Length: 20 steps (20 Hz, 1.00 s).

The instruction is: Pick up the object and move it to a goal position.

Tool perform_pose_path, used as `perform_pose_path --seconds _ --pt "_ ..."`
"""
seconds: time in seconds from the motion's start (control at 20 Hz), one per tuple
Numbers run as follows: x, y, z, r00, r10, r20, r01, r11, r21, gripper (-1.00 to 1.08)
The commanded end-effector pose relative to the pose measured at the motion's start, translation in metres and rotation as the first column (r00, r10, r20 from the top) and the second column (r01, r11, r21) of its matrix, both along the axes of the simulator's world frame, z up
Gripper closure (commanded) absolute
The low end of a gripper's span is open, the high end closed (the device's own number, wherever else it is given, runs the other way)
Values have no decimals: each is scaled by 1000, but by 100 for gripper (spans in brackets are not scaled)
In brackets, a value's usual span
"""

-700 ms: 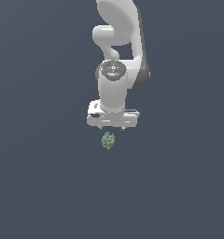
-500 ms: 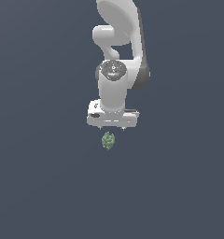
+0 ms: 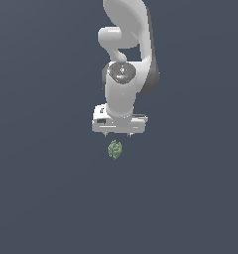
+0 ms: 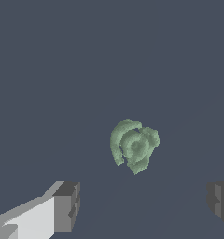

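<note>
1. In the exterior view the white Franka arm (image 3: 125,54) hangs from the top of the picture, its wrist pointing straight down over a plain dark blue-grey floor (image 3: 41,198).
2. Set against the pictures from 0.7 s and 0.5 s ago, the arm sits at about the same height: the white hand block was clearly above the green thing then, and the gap between them is essentially unchanged.
3. The object (image 3: 114,149) has not shifted since those pictures; it lies in the same spot on the floor, just below the hand in the picture.
4. The gripper (image 3: 118,134) shows only two short dark finger stubs under the white block, apart from each other and not touching the object.
5. The object is a small mottled green lump, much narrower than the white hand block, and sits slightly toward the exterior view's left of the hand's middle.
6. No container shows in this view.
7. In the wrist view the object (image 4: 134,145) appears as a bumpy, curled green oval lying on the bare floor (image 4: 48,70).
8. The gripper (image 4: 144,205) has its fingers (image 4: 67,207) spread wide, one dark pad at each side of the picture, with open floor between them.
9. The object lies beyond the fingertips, roughly between their lines, touching neither pad.
10. No container shows here either.
</note>
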State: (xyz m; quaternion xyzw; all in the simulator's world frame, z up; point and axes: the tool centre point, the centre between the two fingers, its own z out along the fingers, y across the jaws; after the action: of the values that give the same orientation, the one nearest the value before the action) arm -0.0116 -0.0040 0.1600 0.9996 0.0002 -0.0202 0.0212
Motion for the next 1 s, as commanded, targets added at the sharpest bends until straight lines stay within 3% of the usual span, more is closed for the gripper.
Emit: perform_pose_path --seconds 0.0,0.55,0.95 --pt "0 0 -1 1000 3 0 -3 1000 0 -92" --pt "3 -5 -19 995 104 9 -104 994 16 -92" --pt "5 -12 -43 971 238 27 -238 971 34 -92"
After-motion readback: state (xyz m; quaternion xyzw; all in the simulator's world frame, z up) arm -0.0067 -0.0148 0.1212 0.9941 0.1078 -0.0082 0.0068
